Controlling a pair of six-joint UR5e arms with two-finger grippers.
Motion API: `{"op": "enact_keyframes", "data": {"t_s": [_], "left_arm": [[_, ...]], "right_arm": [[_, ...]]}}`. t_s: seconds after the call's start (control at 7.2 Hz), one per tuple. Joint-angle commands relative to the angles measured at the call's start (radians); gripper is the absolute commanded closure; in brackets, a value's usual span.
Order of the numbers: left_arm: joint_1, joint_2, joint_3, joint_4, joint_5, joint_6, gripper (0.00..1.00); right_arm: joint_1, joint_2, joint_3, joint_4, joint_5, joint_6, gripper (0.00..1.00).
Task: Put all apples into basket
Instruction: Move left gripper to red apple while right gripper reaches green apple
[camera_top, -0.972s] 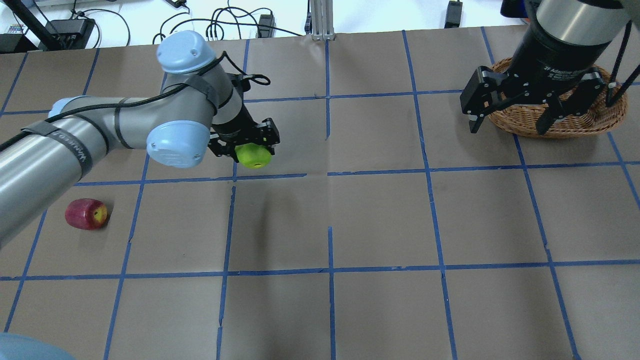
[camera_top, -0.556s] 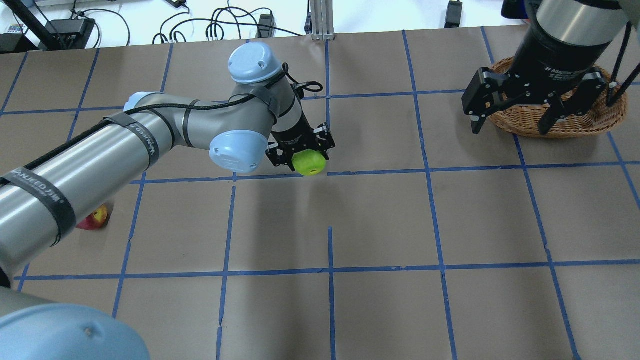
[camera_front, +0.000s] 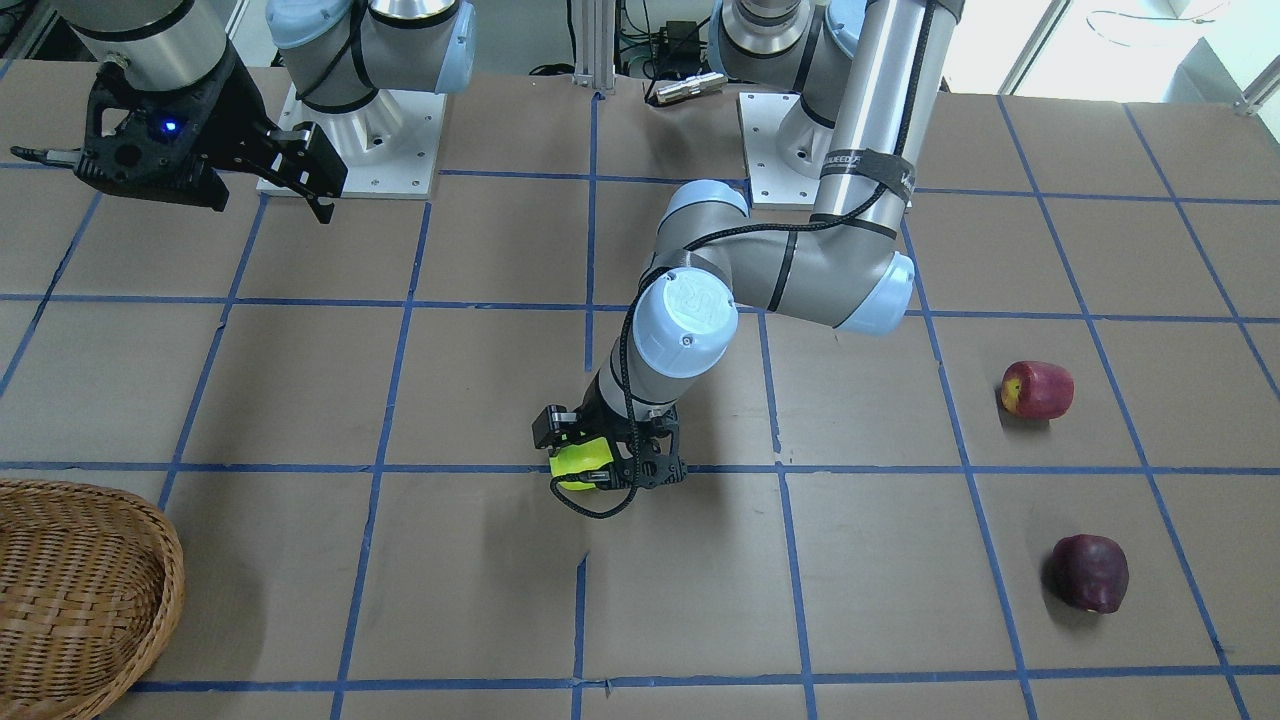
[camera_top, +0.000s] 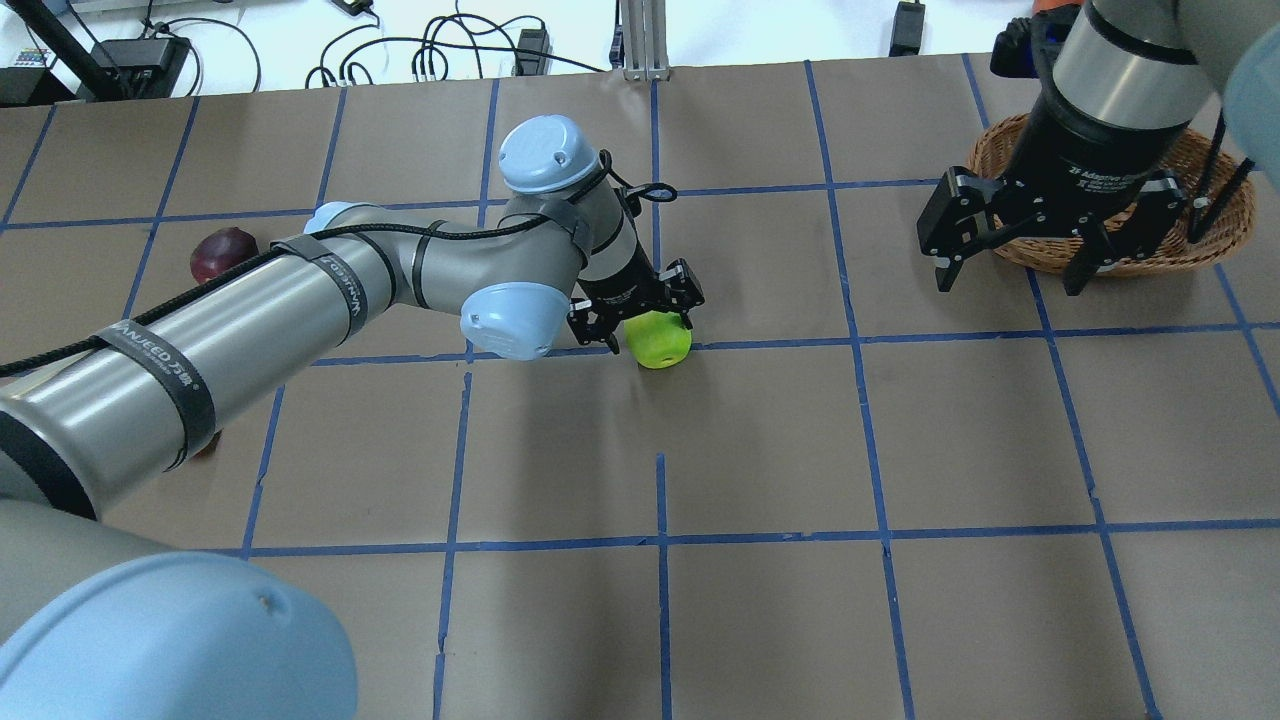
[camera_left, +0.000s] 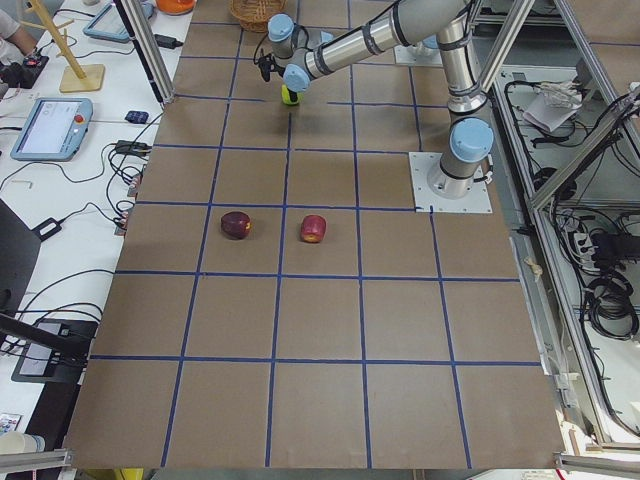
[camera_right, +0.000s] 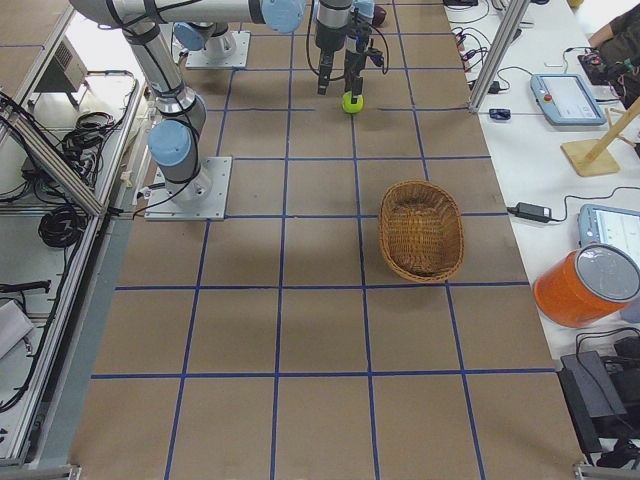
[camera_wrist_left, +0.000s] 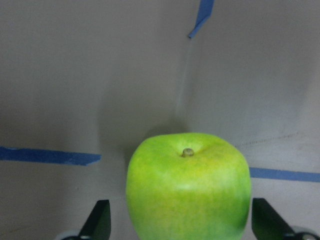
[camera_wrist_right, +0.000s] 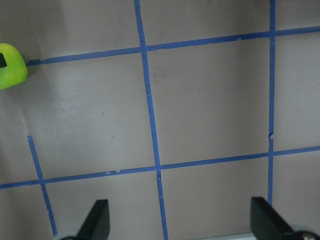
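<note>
The yellow-green apple (camera_top: 661, 341) sits on the table at a blue tape line, between the spread fingers of my left gripper (camera_top: 643, 318). In the left wrist view the apple (camera_wrist_left: 188, 186) has gaps to both fingers, so the gripper is open. The red apple (camera_front: 1038, 390) and the maroon apple (camera_front: 1088, 572) lie on the table on my left side. The maroon apple also shows in the overhead view (camera_top: 222, 252). The wicker basket (camera_top: 1215, 237) stands at the far right. My right gripper (camera_top: 1010, 283) hangs open and empty high above the table.
The table is brown paper with a blue tape grid. My left arm (camera_top: 300, 300) stretches across the left half and hides most of the red apple from overhead. Cables and power bricks lie beyond the far edge.
My left arm has swung right, bringing the green apple towards the table's middle and down onto it. Its fingers now stand apart from the apple. My right gripper has shifted slightly.
</note>
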Motion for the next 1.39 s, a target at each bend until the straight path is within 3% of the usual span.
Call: {"op": "enact_keyframes", "data": {"t_s": [0.0,0.14,0.28,0.42,0.56,0.69,0.83,1.11,1.25], "left_arm": [[0.117,0.076,0.076,-0.217,0.001,0.02,0.0],[0.195,0.112,0.131,-0.348,0.029,0.11,0.0],[0.279,0.15,0.144,-0.463,0.102,0.284,0.0],[0.399,0.19,0.138,-0.61,0.115,0.508,0.0],[0.497,0.215,0.126,-0.658,0.22,0.662,0.0],[0.566,0.226,0.094,-0.654,0.339,0.754,0.0],[0.649,0.229,0.063,-0.621,0.354,0.912,0.0],[0.765,0.2,-0.023,-0.385,0.356,1.175,0.0],[0.8,0.2,-0.092,-0.28,0.353,1.215,0.0]], "right_arm": [[0.005,0.062,0.015,-0.105,0.014,0.019,0.0],[0.013,0.112,0.015,-0.159,0.014,0.028,0.0],[0.054,0.166,0.015,-0.22,0.024,0.02,0.0],[0.133,0.227,0.007,-0.306,0.025,0.025,0.0],[0.212,0.294,0.004,-0.417,0.025,0.027,0.0],[0.261,0.354,-0.002,-0.455,0.037,0.027,0.0],[0.293,0.396,0.0,-0.506,0.098,0.031,0.0],[0.301,0.482,0.0,-0.646,0.256,0.114,0.0],[0.304,0.52,0.001,-0.671,0.258,0.114,0.0]]}}
